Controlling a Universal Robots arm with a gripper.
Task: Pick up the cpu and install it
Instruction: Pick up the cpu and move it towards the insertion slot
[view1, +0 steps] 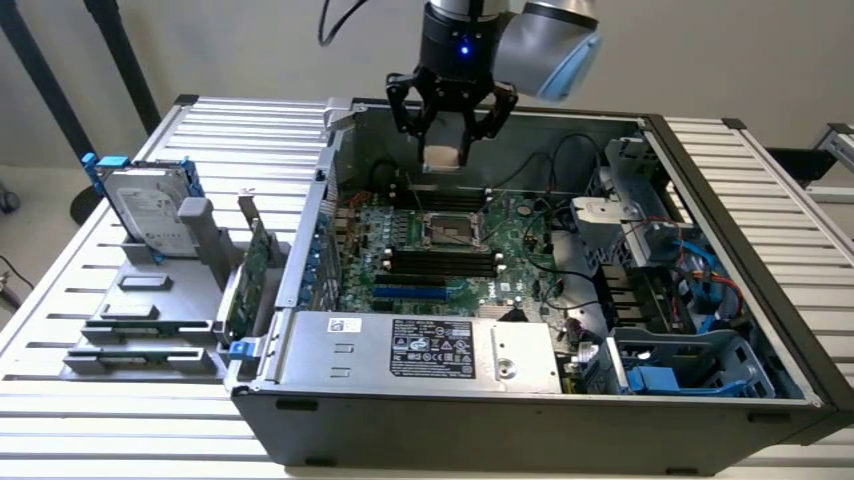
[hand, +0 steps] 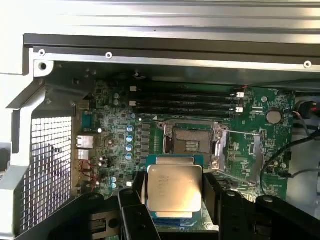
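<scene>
Clamping the cpu (hand: 174, 192) flat between its fingers, the gripper (view1: 446, 150) hangs over the motherboard (view1: 441, 262), empty socket (view1: 451, 230) below.

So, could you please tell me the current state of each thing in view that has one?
gripper: shut on the cpu.
cpu: held above the motherboard, not seated.
socket: empty.
computer case: open, side panel off.
hard drive: upright, outside the case.
circuit card: on edge, outside the case.
</scene>
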